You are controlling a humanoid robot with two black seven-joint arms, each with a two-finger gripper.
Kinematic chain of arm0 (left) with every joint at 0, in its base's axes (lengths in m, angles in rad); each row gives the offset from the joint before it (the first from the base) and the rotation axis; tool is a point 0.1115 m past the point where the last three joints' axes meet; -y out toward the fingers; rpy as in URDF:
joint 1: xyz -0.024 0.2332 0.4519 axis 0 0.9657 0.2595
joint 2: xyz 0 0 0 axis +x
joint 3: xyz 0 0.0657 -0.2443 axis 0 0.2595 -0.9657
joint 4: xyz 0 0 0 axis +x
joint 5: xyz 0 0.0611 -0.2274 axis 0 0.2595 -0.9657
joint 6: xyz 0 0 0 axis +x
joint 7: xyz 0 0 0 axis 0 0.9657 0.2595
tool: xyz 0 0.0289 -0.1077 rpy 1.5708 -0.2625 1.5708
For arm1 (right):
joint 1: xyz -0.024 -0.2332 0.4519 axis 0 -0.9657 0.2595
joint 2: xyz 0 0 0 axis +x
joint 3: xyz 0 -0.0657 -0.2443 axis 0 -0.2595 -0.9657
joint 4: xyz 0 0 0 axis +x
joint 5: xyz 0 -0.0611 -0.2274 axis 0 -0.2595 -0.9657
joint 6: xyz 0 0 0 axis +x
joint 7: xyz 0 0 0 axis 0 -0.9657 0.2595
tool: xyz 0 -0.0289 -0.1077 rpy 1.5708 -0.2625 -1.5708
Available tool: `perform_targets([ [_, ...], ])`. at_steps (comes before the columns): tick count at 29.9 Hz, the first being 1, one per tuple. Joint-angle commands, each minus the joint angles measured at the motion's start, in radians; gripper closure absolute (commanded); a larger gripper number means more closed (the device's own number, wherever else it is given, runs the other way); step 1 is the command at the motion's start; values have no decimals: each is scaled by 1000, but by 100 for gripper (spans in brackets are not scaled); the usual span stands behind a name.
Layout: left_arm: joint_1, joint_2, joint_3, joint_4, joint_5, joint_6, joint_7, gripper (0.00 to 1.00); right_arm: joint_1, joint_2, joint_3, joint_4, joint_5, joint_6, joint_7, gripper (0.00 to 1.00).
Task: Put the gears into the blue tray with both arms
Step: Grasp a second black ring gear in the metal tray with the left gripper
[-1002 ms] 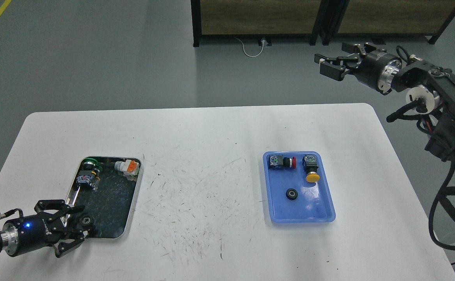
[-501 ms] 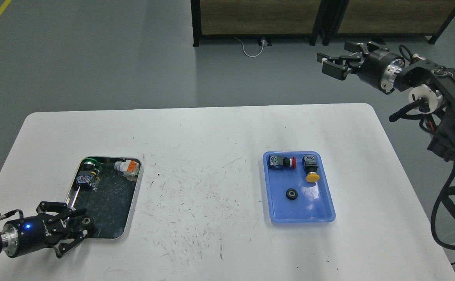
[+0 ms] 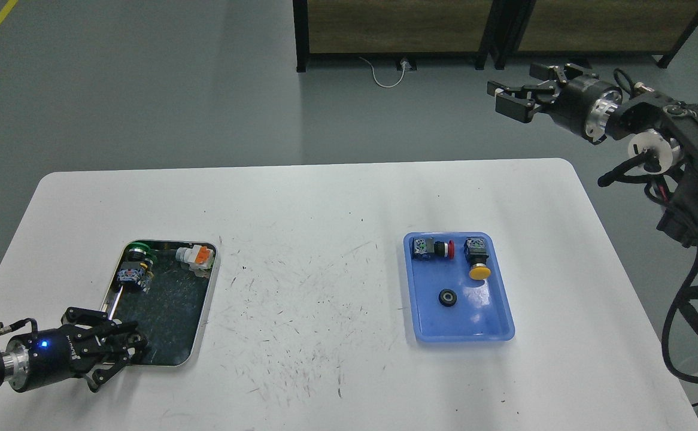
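One gear [image 3: 446, 297], dark with a pale centre hole, lies in the middle of the blue tray [image 3: 500, 331] on the table's right half. A second gear [image 3: 137, 342] sits in the near left corner of the silver tray [image 3: 208, 293], partly hidden by my left gripper [image 3: 130, 343]. That gripper's black fingers are drawn in around the gear, low in the tray corner. My right gripper [image 3: 507, 99] is held high beyond the table's far right corner, open and empty, pointing left.
In the blue tray's far end lie a red-capped switch [image 3: 436, 248] and a yellow-capped switch [image 3: 478, 264]. The silver tray's far end holds a green-capped switch [image 3: 136, 258] and a white and orange part [image 3: 196, 255]. The white table [image 3: 325, 203] is scuffed.
My left gripper has stayed low in the silver tray's corner and its fingers have drawn together around the gear. The right gripper has barely moved.
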Motion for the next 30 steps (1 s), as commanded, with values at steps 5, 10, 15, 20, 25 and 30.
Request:
perform_targets([
  [5, -7, 0, 18, 0, 0, -1, 0, 73, 0, 0, 0, 0, 0, 0, 0, 5],
  [10, -10, 0, 18, -3, -2, -1, 0, 73, 2, -2, 0, 0, 0, 0, 0, 5],
  [15, -45, 8, 18, -11, -3, -12, 0, 73, 0, -2, 0, 0, 0, 0, 0, 5],
  [20, -83, 35, 18, -34, -3, -36, 0, 73, -3, -12, 0, -3, 0, 0, 0, 5],
  [25, -109, 77, 18, -134, -2, -38, 0, 73, -9, -15, -2, -6, -2, 0, 2, 4],
  [30, -140, 103, 18, -276, 20, -36, 0, 73, -12, -15, -6, -12, -2, 0, 2, 4],
])
